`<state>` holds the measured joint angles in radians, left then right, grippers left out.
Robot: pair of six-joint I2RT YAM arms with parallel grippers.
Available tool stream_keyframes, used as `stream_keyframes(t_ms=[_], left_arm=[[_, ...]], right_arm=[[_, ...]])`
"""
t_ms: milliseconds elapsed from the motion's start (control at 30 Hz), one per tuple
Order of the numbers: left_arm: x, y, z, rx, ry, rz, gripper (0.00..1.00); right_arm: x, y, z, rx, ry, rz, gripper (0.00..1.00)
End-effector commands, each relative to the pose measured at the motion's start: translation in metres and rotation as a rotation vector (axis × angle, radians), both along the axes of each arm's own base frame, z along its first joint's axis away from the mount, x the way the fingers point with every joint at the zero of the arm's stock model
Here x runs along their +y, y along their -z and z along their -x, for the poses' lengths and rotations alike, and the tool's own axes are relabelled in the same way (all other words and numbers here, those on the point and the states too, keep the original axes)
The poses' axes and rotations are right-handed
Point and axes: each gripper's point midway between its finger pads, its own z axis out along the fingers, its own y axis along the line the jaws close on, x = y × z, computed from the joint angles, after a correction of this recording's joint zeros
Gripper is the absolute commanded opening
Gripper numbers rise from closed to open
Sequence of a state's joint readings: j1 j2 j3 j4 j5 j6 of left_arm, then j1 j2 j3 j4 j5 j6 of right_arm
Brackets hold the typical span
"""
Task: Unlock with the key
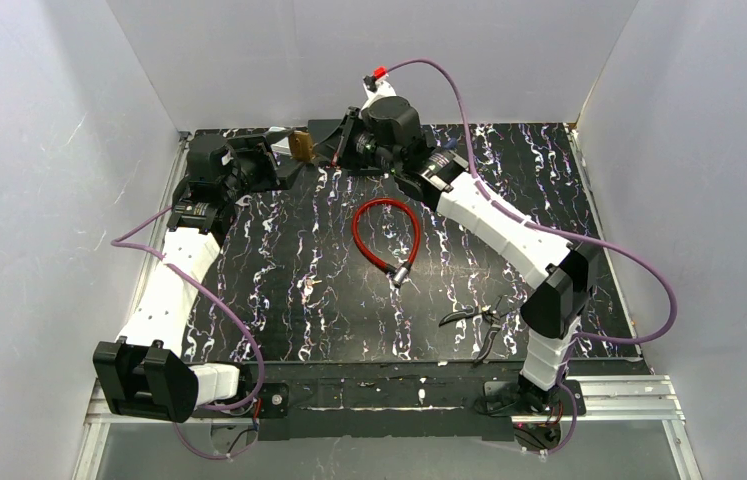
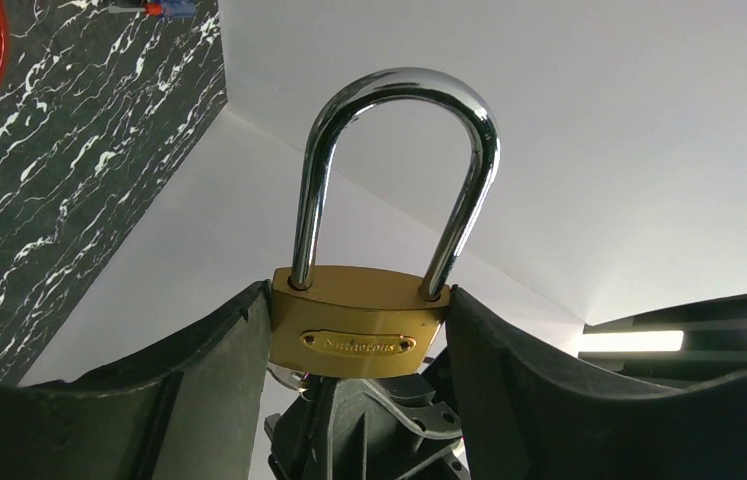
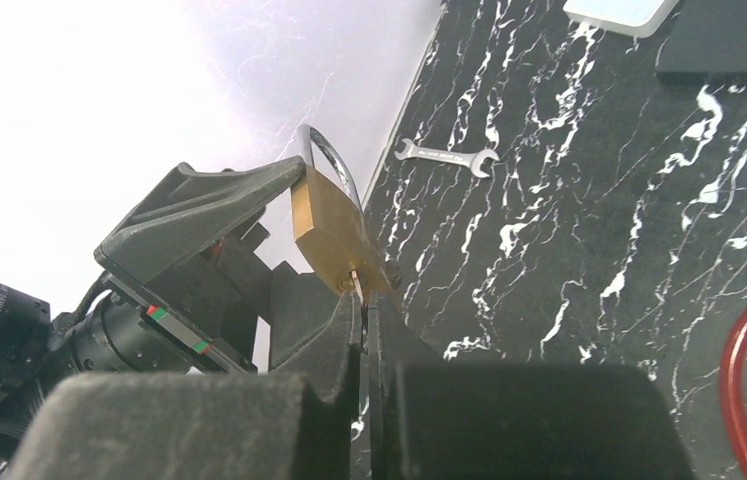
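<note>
The left gripper [image 2: 354, 292] pinches the brass padlock [image 2: 349, 322] by its sides, while the right gripper [image 3: 364, 300] has its jaws pressed nearly together on the key [image 3: 355, 283] at the lock's underside

Top camera high, looking down; wrist cameras close, both sharing padlock [image 2: 359, 335].

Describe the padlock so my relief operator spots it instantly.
Look to the marbled table's far edge, left of centre, where both arms reach. The left gripper clamps a brass padlock with a tall chrome shackle, the only gold-coloured thing there.
</note>
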<state>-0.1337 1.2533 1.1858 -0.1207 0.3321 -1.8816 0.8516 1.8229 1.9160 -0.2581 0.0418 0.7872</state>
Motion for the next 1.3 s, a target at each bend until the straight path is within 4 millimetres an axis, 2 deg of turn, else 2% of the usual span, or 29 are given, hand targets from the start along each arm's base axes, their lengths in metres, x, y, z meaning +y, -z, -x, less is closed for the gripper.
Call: stream_keyframes(t_ms=[0,767,1267], left_arm=[[-0.04,-0.074,0.045,-0.256,0.239,0.056,0.0],[-0.042,-0.077,0.047,-0.276,0.246,0.04,0.0],[-0.044,-0.077,0.046,-0.29,0.248,0.018,0.0]], right_arm=[[0.032,0.017,0.016,0.111,-0.131,-0.062,0.01],[0.039,0.007,0.023,0.269,-0.221,-0.206,0.01],[0.043,-0.013,0.028,0.385,-0.24,-0.282,0.01]])
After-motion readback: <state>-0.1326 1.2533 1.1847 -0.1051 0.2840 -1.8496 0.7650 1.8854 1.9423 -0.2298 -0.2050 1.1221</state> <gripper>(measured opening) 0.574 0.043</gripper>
